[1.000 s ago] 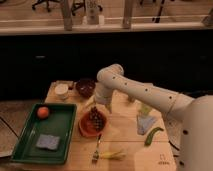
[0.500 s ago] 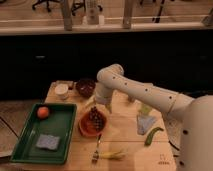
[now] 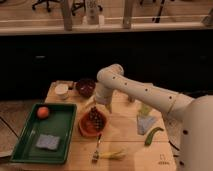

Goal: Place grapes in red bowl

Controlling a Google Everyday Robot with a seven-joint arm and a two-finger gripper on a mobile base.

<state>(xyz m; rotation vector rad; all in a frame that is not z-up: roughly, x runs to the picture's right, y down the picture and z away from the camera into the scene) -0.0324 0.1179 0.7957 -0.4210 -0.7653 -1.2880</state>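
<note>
The robot's body is white, or a very pale grey, with a smooth matte shell. The arm is made of thick, rounded tube segments. Along the long segment there is a row of small dark dots, which look like screw holes or vents. The joint at the far end is a large rounded cap with the same dots on its face. A thin yellowish-green ring marks the place where the arm meets the wide rounded body at the right edge. The end effector (image 3: 100, 106) sits below the rounded joint, over the tabletop (image 3: 125, 150); it looks pale like the arm and its shape is hard to read.
</note>
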